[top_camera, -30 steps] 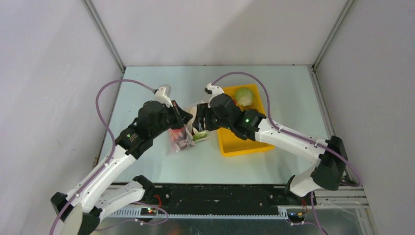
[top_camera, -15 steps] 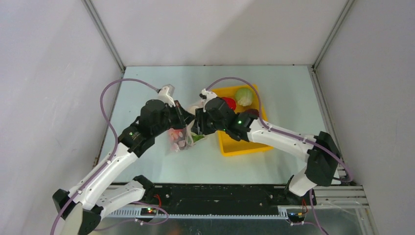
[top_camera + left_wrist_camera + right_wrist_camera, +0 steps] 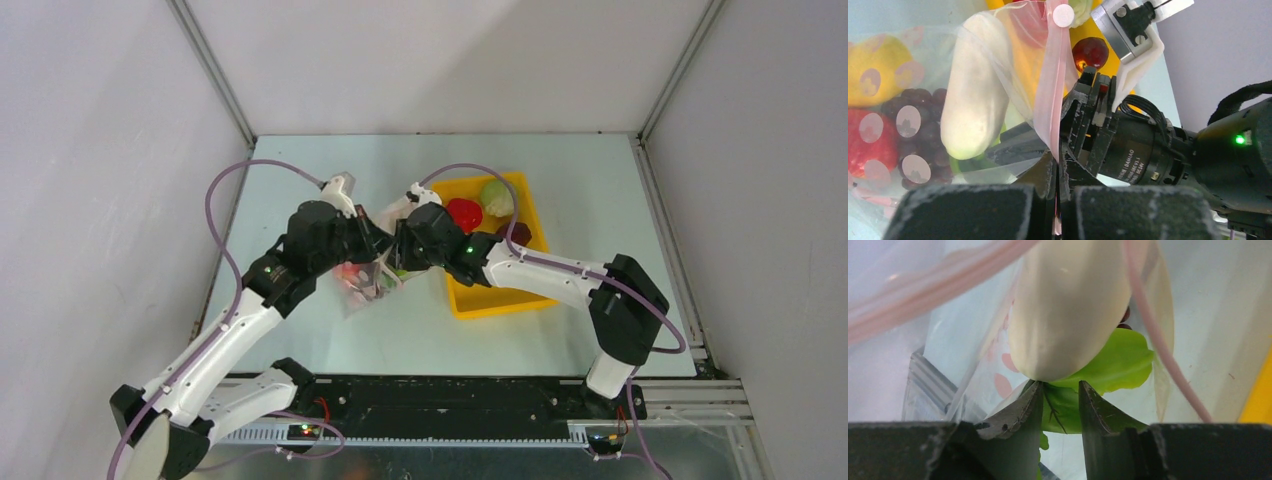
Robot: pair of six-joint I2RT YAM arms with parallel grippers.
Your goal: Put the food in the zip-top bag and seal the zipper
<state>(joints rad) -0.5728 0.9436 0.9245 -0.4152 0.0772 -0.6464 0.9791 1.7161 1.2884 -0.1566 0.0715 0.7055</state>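
Note:
The clear zip-top bag [image 3: 362, 288] lies between both arms, holding a white radish [image 3: 975, 95], dark grapes [image 3: 923, 115], a red piece [image 3: 860, 140] and a yellow piece [image 3: 873, 75]. My left gripper [image 3: 1058, 165] is shut on the pink zipper [image 3: 1053, 100] and holds the mouth edge up. My right gripper [image 3: 1060, 385] reaches into the mouth, jaws a narrow gap apart, tips against the radish [image 3: 1068, 305]. A separate green leaf [image 3: 1108, 365] lies behind the jaws and is wider than the gap. A pale green cabbage [image 3: 497, 196] and a red piece [image 3: 463, 213] sit in the tray.
The yellow tray [image 3: 500, 302] stands just right of the bag, under the right forearm, with a dark red piece [image 3: 518, 232] also in it. The right wrist's motor housing [image 3: 1148, 145] crowds close to my left fingers. Grey walls enclose the table on three sides.
The right arm has moved left toward the bag, uncovering the red piece in the tray. Its jaws have narrowed. The left gripper has kept its hold on the zipper.

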